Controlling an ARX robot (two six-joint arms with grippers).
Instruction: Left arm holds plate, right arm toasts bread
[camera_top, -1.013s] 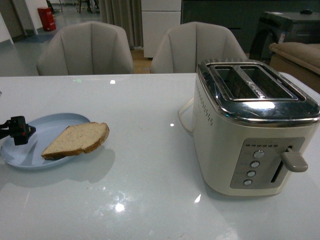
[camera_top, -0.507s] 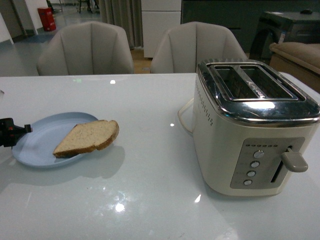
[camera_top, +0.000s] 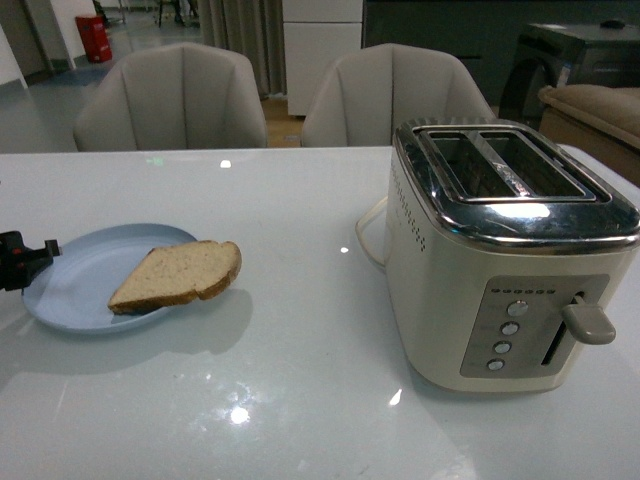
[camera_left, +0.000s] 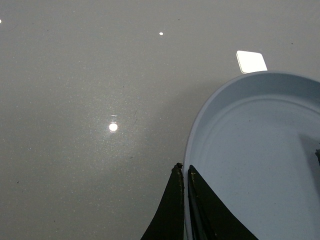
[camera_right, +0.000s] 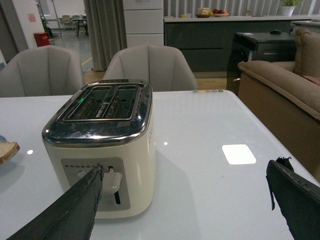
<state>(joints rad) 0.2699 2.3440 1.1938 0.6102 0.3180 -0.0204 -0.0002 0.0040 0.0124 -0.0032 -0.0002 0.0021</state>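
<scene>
One dark left gripper (camera_left: 183, 171) clamped the rim of the round pale blue plate (camera_left: 250, 150); light brown bread half-slice (camera_top: 178, 275) lay on it. Dark right gripper (camera_right: 184, 172) gaped wide.

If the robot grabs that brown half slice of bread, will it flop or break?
Probably stays fairly stiff: the light brown half slice of bread juts past the rim of the pale blue round plate without drooping. It looks thin and light, so likely easy to lift, but a hard squeeze may dent or crumble it.
</scene>
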